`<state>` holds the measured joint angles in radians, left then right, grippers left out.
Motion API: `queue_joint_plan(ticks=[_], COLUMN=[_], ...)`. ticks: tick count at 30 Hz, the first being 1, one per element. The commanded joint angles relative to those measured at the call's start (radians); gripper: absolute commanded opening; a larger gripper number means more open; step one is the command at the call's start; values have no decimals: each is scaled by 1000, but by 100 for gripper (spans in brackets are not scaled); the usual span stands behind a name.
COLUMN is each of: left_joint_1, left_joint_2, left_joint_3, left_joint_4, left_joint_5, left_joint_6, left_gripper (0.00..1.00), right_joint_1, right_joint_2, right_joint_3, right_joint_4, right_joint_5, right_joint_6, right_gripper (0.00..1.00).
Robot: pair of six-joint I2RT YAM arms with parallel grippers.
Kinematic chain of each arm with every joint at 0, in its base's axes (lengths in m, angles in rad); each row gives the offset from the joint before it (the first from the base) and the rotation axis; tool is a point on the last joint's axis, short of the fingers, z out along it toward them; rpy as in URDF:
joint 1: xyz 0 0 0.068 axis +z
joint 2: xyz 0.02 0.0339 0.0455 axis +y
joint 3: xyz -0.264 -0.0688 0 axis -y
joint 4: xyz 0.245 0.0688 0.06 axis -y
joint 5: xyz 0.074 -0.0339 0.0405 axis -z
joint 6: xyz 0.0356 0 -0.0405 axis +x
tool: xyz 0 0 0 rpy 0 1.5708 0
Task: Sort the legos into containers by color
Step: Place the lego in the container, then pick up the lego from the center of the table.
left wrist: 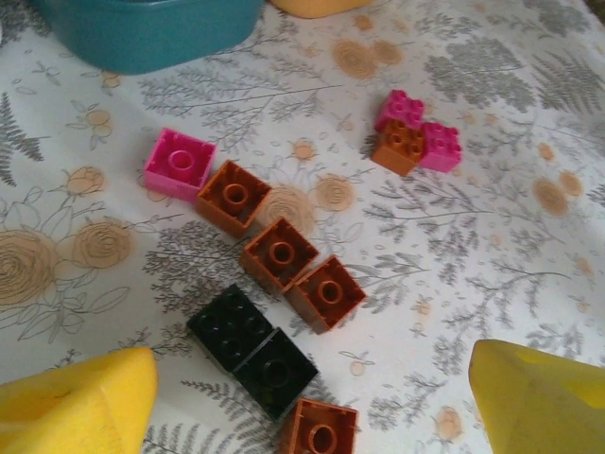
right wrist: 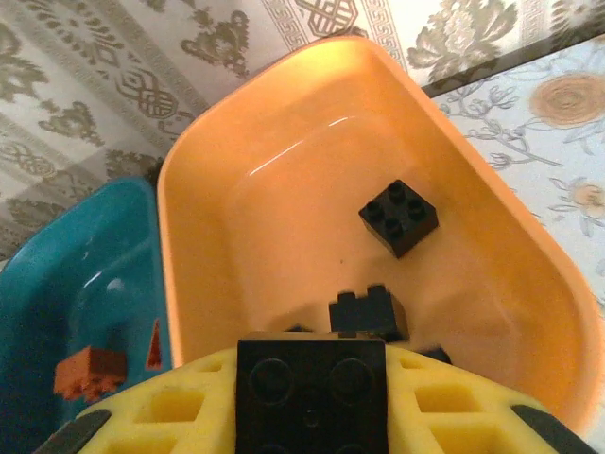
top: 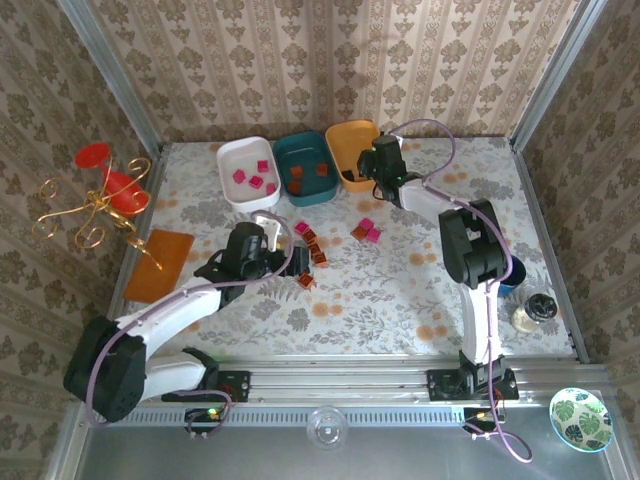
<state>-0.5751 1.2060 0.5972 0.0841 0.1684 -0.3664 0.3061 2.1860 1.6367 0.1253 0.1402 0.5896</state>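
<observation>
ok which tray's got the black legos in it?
The orange tray, rightmost of the three: black legos lie in it, and the right fingers hold one more black lego. The white tray holds pink legos, the teal tray orange-red legos.

Closing in at nine, twelve and three o'clock with beige damask wallpaper (top: pixel 330 60), meeting at grey metal corner posts (top: pixel 108 72). Spreading beneath as a pale floral tablecloth (top: pixel 400 290), taking soft, even light. Running across six o'clock as a ribbed aluminium rail (top: pixel 340 372). Standing at nine o'clock as a gold wire stand (top: pixel 85 215) carrying red cups (top: pixel 122 192). Resting at five o'clock as a leaf-patterned bowl (top: pixel 580 418).
</observation>
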Motion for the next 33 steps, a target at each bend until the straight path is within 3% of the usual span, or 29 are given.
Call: queue_joint_plan(ticks=[1, 4, 8, 11, 15, 20, 28, 33], left_joint_1=[38, 62, 76, 91, 107, 109, 101, 104], left_joint_2=[39, 79, 126, 154, 182, 247, 444, 511], left_joint_3=[39, 58, 88, 97, 93, 120, 289, 351], left_joint_4=[69, 89, 105, 119, 118, 78, -3, -61], left_joint_5=[46, 71, 90, 108, 145, 158, 68, 10], left_joint_6=[-3, -5, 1, 3, -1, -6, 30, 82], left_gripper=[87, 87, 86, 86, 86, 86, 80, 71], right_joint_1=[-22, -39, -60, -70, -70, -41, 45, 56], right_joint_2=[91, 170, 219, 155, -17, -278, -653, -840], right_joint_3=[142, 259, 347, 301, 143, -189, -571, -772], right_joint_4=[-50, -88, -133, -114, -88, -29, -145, -145], right_joint_5=[-92, -143, -226, -286, -374, -398, -310, -262], right_joint_6=[39, 39, 34, 15, -40, -91, -208, -227], right_gripper=[32, 34, 58, 67, 69, 71, 76, 77])
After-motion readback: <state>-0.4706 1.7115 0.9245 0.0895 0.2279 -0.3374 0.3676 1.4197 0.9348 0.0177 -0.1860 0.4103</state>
